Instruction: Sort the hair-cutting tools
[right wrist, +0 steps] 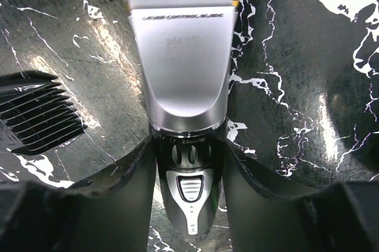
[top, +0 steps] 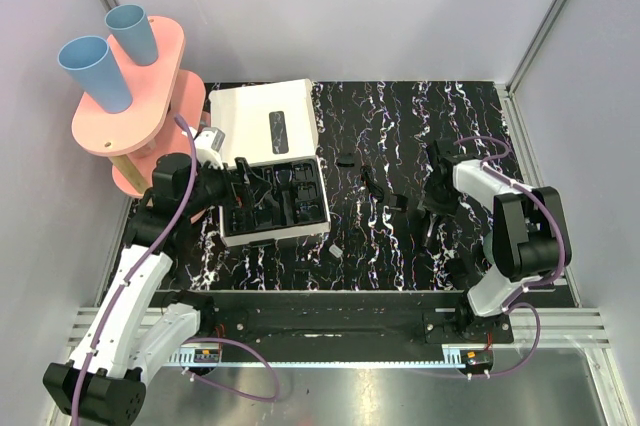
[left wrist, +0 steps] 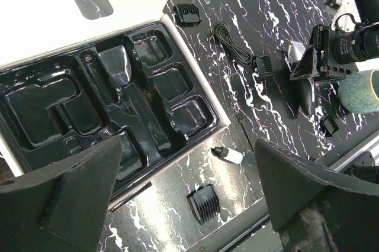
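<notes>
Closest to the right wrist lens, the jaws of the right arm (top: 520, 236) straddle the slim black clipper with a grey metal head (right wrist: 186, 104), which lies flat on the black, white-veined bench (top: 380, 106). They sit close along both sides of its body, but I cannot tell whether they already pinch it. Just beside the clipper's head lies a ribbed black plastic comb attachment (right wrist: 38, 113). The jaws of the left arm (top: 130, 296) are spread wide and hold nothing, hanging over the white cardboard box with its glossy black moulded tray (left wrist: 35, 110). Every recess of that tray in view looks bare, so by my reading nothing has been sorted yet and the clipper would be the first pick. Other combs lie loose on the bench: one beyond the box's far corner (left wrist: 189, 13), one by its near edge (left wrist: 204, 203) and one near the dark teal bowl (left wrist: 358, 91). A coiled black cord (left wrist: 231, 45) and a small white bottle with a black cap (left wrist: 231, 156) lie there too. The bowl stands just past the clipper, and its inside is hidden.
</notes>
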`<action>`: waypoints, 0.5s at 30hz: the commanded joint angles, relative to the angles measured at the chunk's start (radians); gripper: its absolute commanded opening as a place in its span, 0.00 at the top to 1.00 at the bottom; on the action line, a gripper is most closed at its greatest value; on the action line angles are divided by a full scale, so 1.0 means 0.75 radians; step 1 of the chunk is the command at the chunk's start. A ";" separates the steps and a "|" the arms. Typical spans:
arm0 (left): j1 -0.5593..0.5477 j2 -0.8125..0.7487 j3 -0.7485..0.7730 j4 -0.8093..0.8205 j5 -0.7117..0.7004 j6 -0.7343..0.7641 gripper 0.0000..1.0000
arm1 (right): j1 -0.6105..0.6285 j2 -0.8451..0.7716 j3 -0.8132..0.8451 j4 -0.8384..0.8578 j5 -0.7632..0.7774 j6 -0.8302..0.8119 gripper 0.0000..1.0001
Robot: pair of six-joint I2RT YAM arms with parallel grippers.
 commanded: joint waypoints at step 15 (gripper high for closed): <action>0.002 -0.032 0.035 0.019 -0.068 -0.003 0.01 | 0.151 -0.337 0.106 0.131 -0.101 -0.015 0.65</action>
